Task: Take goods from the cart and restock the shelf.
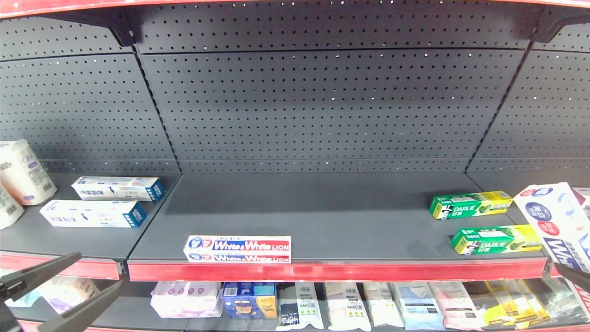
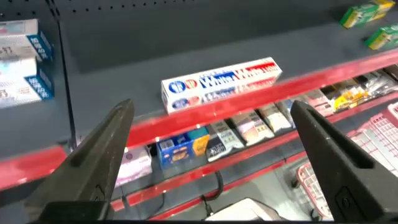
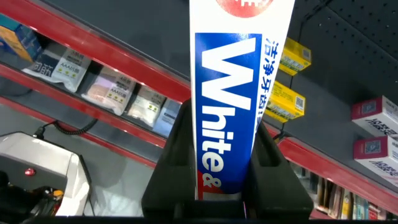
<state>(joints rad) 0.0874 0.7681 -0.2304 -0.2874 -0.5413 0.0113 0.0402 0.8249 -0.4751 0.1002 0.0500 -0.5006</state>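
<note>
Toothpaste box (image 3: 239, 93), white cardboard printed blue and red, is clamped around its middle in the right pincer (image 3: 224, 146) at the right end of the dark grey metal shelf (image 1: 322, 212); left pincer (image 2: 211, 149) gapes empty. Advised: lay it flat beside the matching white-and-red box (image 1: 237, 249) at the front edge, clear of the green boxes (image 1: 470, 205).

Held toothpaste box (image 1: 553, 221) partly off-frame
</note>
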